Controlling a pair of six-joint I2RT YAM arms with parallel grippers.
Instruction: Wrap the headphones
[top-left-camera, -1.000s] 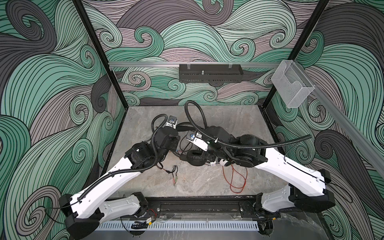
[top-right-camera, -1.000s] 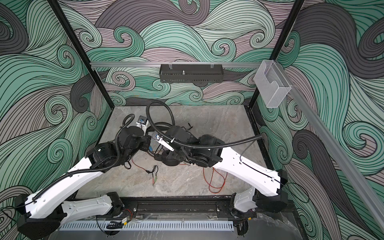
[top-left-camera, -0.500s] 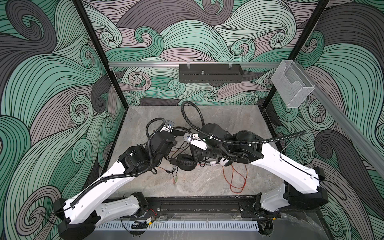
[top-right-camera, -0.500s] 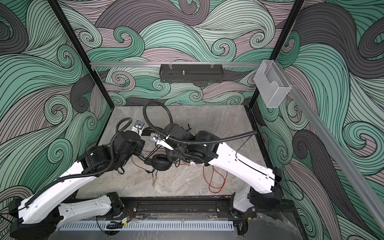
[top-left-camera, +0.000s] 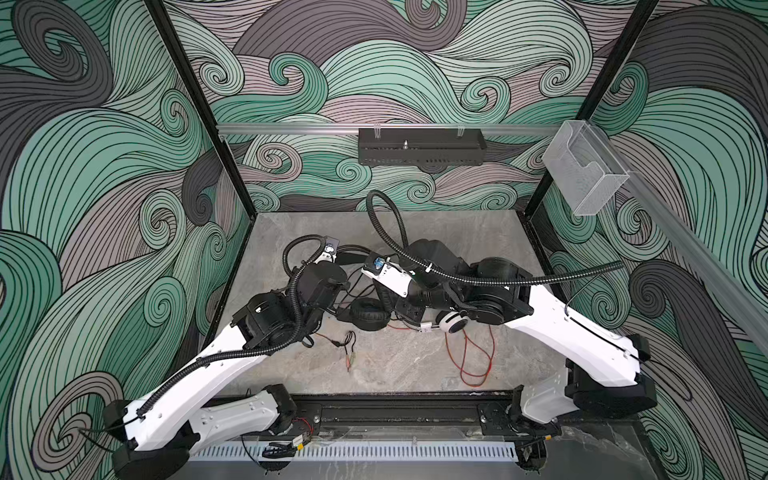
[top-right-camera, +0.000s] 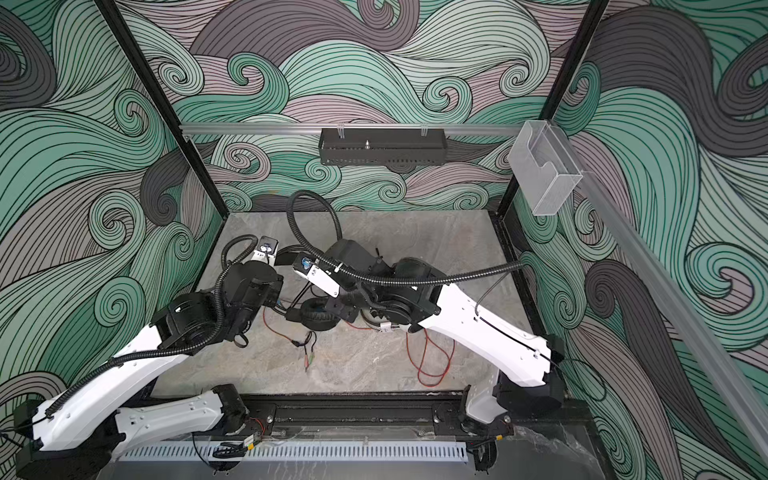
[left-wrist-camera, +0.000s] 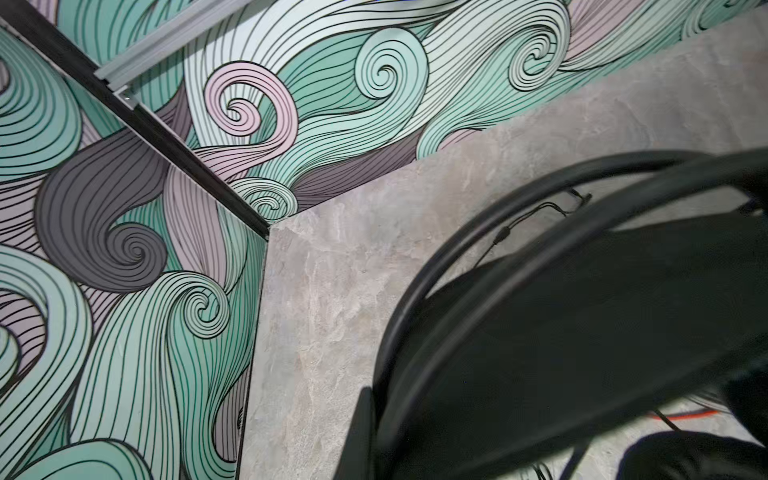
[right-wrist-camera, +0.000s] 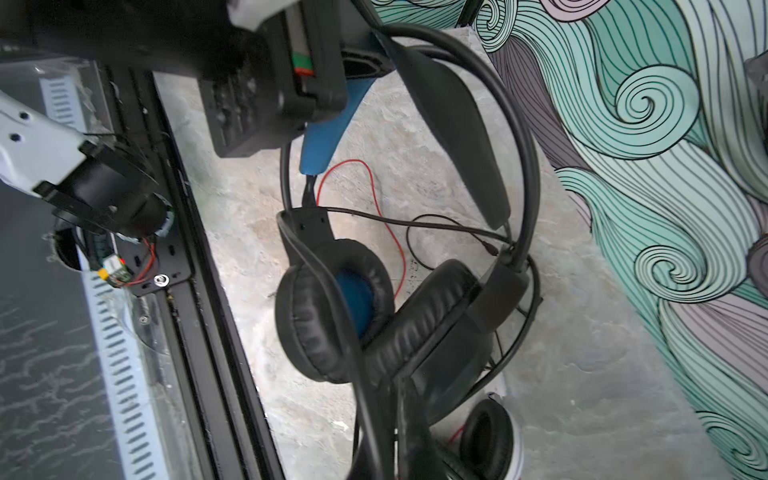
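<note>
The black headset is what I have in hand. In both top views one of its cushions shows between the two wrists, around the middle of the table. I can't say whether it rests on the stone or hangs just above it. From the right wrist camera I see both cushions pressed side by side, with the blue-lined strap rising from them and folding over at the left gripper. Those jaws are closed and look pinched on the strap at its top. In the left wrist camera the strap and wire hoops fill the lower right of the frame as a dark blur, very near.

The right gripper is closed too, just beside the cushion on its right. A thick dark strand crosses the cushions and runs off toward those jaws. They are out of focus at the frame edge, so I cannot tell whether they pinch anything.

The white headset lies just beyond that gripper, close against the black one. Its red cable loops loose toward the near edge. The black cable trails the other way, its plugs on the table apart from both grippers.
</note>
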